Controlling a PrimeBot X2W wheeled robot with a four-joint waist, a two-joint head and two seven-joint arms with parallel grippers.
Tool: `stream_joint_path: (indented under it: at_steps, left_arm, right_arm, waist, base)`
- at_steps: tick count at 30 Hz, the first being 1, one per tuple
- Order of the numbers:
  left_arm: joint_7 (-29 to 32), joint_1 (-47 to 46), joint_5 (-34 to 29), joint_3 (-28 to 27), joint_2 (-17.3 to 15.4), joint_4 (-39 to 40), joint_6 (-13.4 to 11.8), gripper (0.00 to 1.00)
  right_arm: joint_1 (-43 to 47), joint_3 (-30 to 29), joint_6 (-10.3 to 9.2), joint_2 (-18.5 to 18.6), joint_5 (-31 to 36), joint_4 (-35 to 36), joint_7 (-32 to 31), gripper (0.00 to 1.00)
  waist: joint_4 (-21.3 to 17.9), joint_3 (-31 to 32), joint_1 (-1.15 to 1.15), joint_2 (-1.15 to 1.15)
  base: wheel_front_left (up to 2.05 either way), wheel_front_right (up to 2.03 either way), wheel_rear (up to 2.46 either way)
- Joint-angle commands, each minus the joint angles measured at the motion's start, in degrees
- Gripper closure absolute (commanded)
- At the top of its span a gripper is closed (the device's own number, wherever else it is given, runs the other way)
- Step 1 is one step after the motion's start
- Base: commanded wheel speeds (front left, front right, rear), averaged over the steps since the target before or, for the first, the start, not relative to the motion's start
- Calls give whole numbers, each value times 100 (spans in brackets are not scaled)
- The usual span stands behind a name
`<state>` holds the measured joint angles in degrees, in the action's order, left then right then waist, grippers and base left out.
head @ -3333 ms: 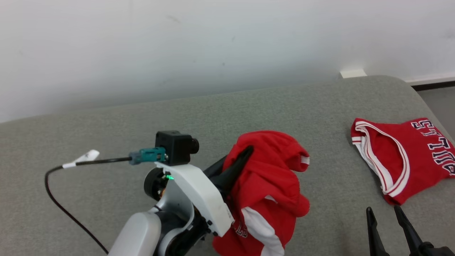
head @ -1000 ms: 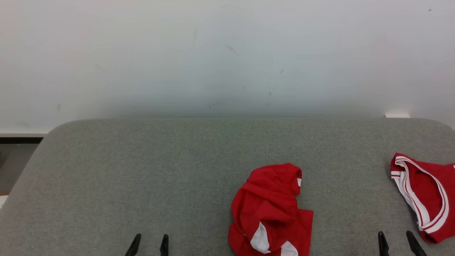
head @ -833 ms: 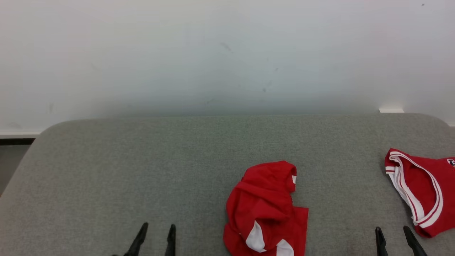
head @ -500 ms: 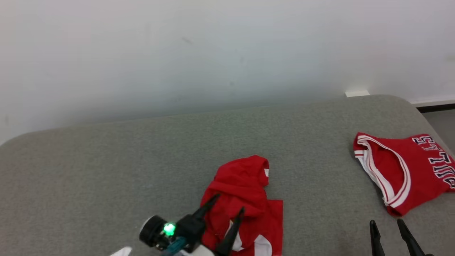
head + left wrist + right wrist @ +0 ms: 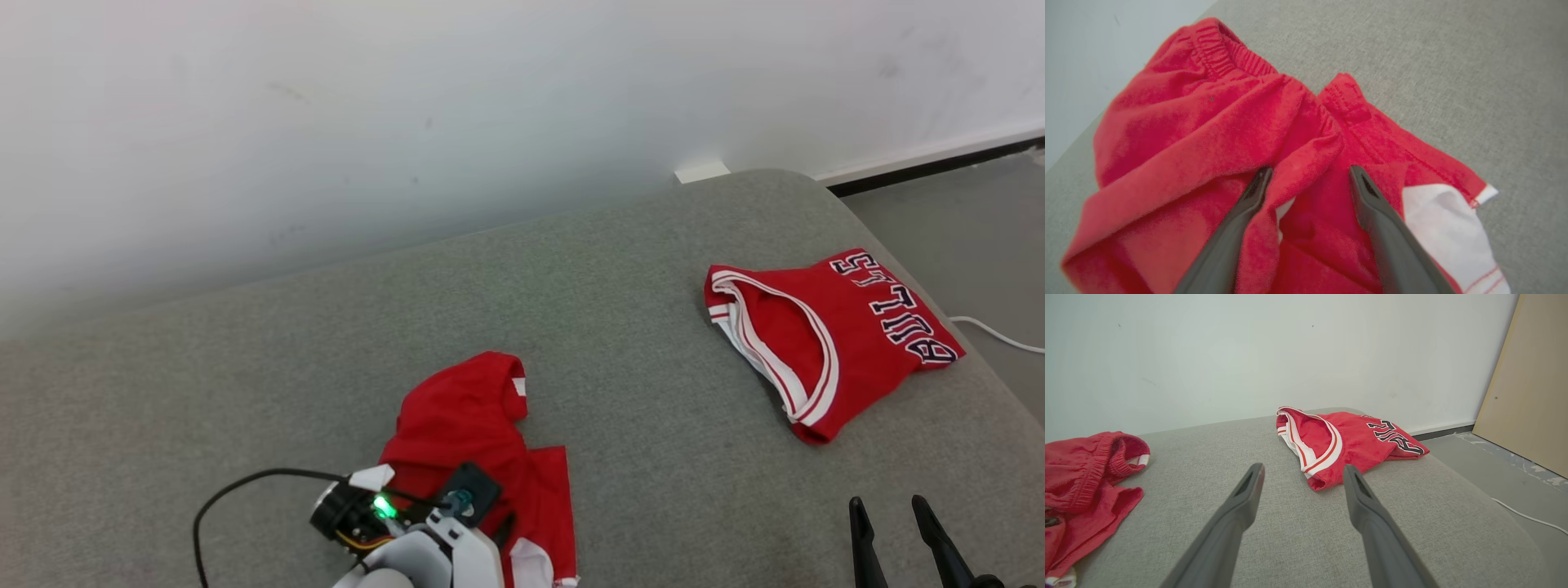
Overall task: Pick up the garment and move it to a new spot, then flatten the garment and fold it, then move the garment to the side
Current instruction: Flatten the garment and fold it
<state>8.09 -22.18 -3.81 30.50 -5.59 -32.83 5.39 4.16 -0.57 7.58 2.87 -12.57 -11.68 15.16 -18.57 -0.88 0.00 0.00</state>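
Observation:
The garment point(image 5: 465, 416) is a crumpled red piece with white patches, lying near the front of the grey padded surface point(image 5: 245, 367). My left wrist point(image 5: 408, 531) hangs over its near end. In the left wrist view my left gripper point(image 5: 1310, 171) is open, its fingertips down in the garment on either side of a raised red fold, and nothing is pinched between them. My right gripper point(image 5: 886, 510) stands open at the lower right, low over bare fabric and apart from the garment. Its open fingers point(image 5: 1303, 467) point along the surface.
A red jersey with white trim and dark lettering point(image 5: 824, 335) lies at the right end of the surface, ahead of my right gripper. Beyond the rounded right edge are the floor and a white cable point(image 5: 996, 335). A white wall runs behind. A tan panel point(image 5: 1527, 375) stands at the right.
The head camera has swung, shifting the whole picture. My left arm has come up from the bottom edge and now sits over the garment's near end, fingers open. The garment lies where it was.

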Motion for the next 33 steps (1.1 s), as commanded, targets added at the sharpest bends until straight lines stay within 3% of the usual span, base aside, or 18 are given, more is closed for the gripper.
stream_joint_path:
  at_steps: [1, 2, 6, 13, 17, 23, 28, 33]
  left_arm:
    - [58, -80, -42, -28, -52, -108, -61, 87]
    - [80, -109, 9, -61, -41, -168, -87, 100]
    - [-50, -204, 452, -365, 96, -221, -181, 100]
    - [-328, -496, 1878, -934, 244, 140, -245, 100]
    - [-729, -892, 2931, -814, 261, 537, -716, 100]
    - [-1544, -1572, 3872, -484, 256, 802, -1475, 100]
    - [-2129, -2046, 4614, -246, 257, 920, -1895, 100]
    - [-2328, -2296, 5403, -298, 256, 1293, -2275, 100]
  right_arm:
    - [-65, -11, -17, 7, -7, 0, -7, 0]
    - [-74, -7, -17, 7, -11, 3, -7, 0]
    - [-68, 3, -17, 8, -44, -8, -7, 0]
    - [-80, 79, -17, 9, -25, -52, -6, 0]
    - [-143, 151, -17, 9, 4, -78, -7, 0]
    - [-132, 261, -16, 9, 5, -120, -7, 0]
    - [-113, 306, -17, 9, 31, -159, -6, 0]
    - [-165, 334, -17, 9, 67, -191, -7, 0]
  waist:
    - [-67, -47, 0, 0]
    - [-83, -62, 0, 0]
    - [-104, -104, 0, 0]
    - [-13, -123, 0, 0]
    - [14, -91, 0, 0]
    - [29, -24, 0, 0]
    - [25, 17, 0, 0]
    - [66, 25, 0, 0]
  base:
    - [0, 0, 0]
    - [0, 0, 0]
    - [0, 0, 0]
    - [0, 0, 0]
    - [0, 0, 0]
    - [0, 0, 0]
    - [0, 0, 0]
    - [0, 0, 0]
